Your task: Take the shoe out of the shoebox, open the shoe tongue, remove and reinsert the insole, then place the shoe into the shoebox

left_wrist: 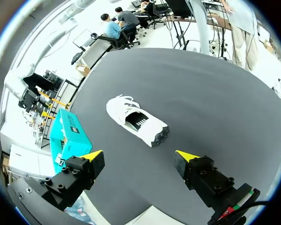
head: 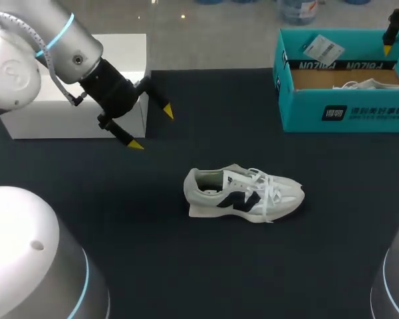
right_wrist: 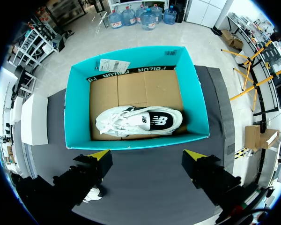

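A white sneaker with a dark logo stands on its sole in the middle of the black table, toe to the right. The left wrist view shows this sneaker ahead of my left gripper, whose fingers are open and empty. In the head view the left gripper hangs above the table, left of and behind the shoe. The teal shoebox stands at the back right with a second white sneaker inside. My right gripper hovers open above the box's near wall, holding nothing.
A white box stands at the back left, just behind my left arm. A paper tag hangs on the shoebox's far wall. Bare black table surrounds the sneaker on all sides.
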`<state>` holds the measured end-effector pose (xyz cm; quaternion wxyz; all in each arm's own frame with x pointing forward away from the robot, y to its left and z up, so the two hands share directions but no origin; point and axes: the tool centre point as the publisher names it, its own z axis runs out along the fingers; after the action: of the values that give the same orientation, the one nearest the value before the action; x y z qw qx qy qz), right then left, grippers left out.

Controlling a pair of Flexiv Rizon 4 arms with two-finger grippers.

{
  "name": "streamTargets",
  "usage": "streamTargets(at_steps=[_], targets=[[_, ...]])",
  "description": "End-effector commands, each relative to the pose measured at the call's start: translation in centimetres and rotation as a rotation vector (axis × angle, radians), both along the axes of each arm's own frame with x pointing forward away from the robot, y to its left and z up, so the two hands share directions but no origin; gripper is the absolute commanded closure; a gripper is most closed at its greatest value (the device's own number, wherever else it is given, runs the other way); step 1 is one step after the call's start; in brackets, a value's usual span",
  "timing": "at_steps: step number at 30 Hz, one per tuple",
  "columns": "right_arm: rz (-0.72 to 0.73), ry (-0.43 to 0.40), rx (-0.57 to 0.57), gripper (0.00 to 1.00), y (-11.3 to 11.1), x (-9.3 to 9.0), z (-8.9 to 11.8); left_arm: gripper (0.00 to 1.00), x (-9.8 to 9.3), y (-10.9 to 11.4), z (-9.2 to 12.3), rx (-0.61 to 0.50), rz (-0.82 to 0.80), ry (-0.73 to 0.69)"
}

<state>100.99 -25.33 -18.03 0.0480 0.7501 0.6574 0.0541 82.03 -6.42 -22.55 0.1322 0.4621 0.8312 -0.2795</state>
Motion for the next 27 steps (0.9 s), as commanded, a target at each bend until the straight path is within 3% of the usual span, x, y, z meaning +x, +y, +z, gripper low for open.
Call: streamTargets(at_steps=[1, 5, 9, 15, 27], targets=[[-0.001, 0.0, -0.001, 0.0, 0.0, 0.0, 0.0, 0.0, -0.6, 0.7, -0.5, -0.063, 0.071, 0.029], [-0.001, 0.0, -0.001, 0.0, 0.0, 0.0, 0.0, 0.0, -1.1, 2.0, -1.4, -0.186, 0.237, 0.223], [-0.001, 0.0, -0.001, 0.0, 0.0, 0.0, 0.0, 0.0, -1.2, 2.8, -2.5, -0.241, 0.326, 0.318], [-0.001, 0.0, -0.001, 0.0, 0.0, 0.0, 0.0, 0.0, -0.9, 3.6, -2.5, -0.41, 0.489, 0.503], [-0.001, 0.0, -0.001, 0.0, 0.0, 0.0, 0.0, 0.0, -1.0, 3.4, -3.2, -0.419, 0.521, 0.514]])
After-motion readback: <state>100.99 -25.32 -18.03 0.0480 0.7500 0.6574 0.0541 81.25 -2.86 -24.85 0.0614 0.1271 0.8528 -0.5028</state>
